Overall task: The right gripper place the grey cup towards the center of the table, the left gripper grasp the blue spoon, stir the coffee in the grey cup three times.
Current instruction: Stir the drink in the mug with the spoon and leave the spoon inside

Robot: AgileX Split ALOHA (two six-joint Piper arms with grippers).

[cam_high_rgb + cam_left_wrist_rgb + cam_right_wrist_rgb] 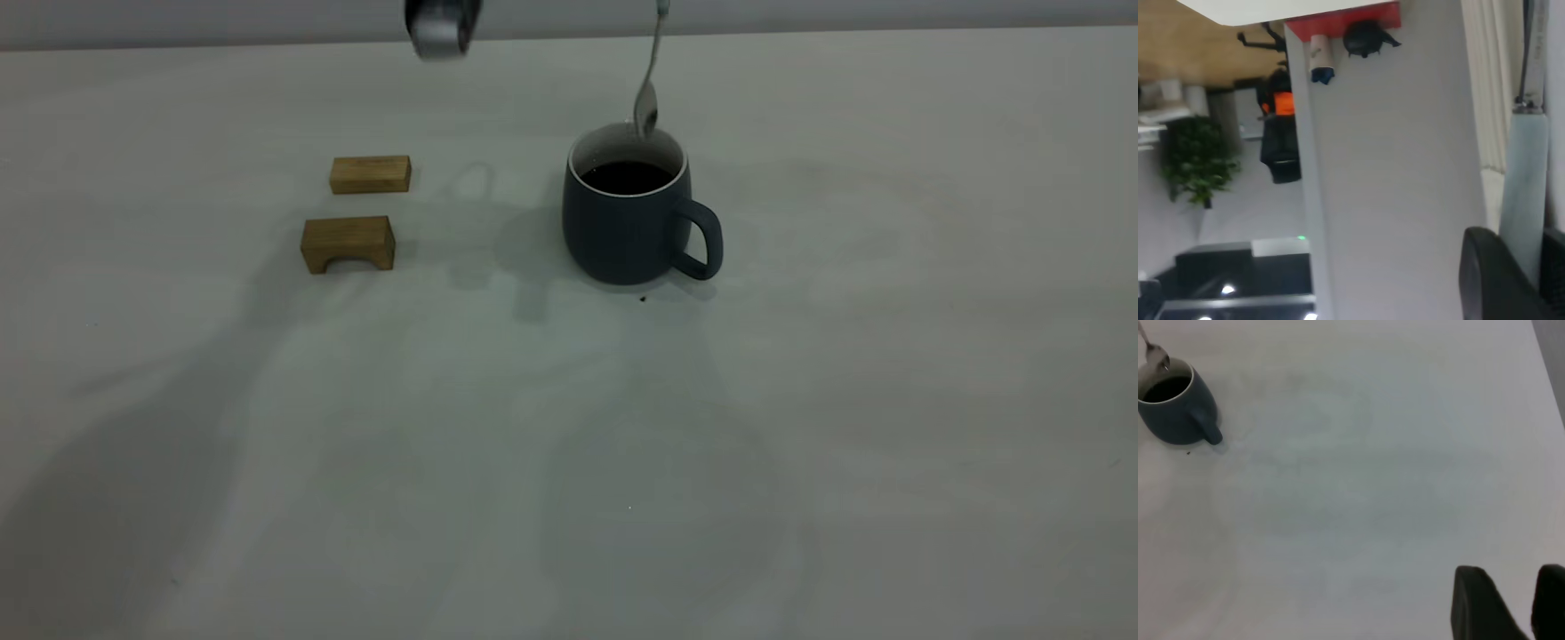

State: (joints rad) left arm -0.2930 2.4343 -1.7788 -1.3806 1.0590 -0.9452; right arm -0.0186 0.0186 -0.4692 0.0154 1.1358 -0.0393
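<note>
1. Grey cup (633, 222): upright on the table (800, 400), near its middle, loop handle turned toward the exterior view's right. Landmark for the entries below.
2. Coffee (628, 176): dark liquid inside the cup, surface well below the white rim.
3. Blue spoon (648, 93): hangs nearly upright above the cup's far rim, metal bowl lowest, just over the rim and clear of the coffee. Its pale blue handle (1527, 193) runs up between the left gripper's fingers in the left wrist view.
4. Left gripper (1531, 267): raised above the cup, clamped on the spoon's handle. A silver-grey part of the arm (442, 27) shows at the exterior view's top edge, up and left of the cup.
5. Right gripper (1515, 603): well apart from the cup, over bare table on the handle side; fingers slightly apart, holding nothing.
6. Two wooden blocks: a plain block (370, 174) and an arched block (348, 244), left of the cup, well apart from it, the arched one nearer the camera.
7. Small dark speck (642, 299): on the table just before the cup's base.
</note>
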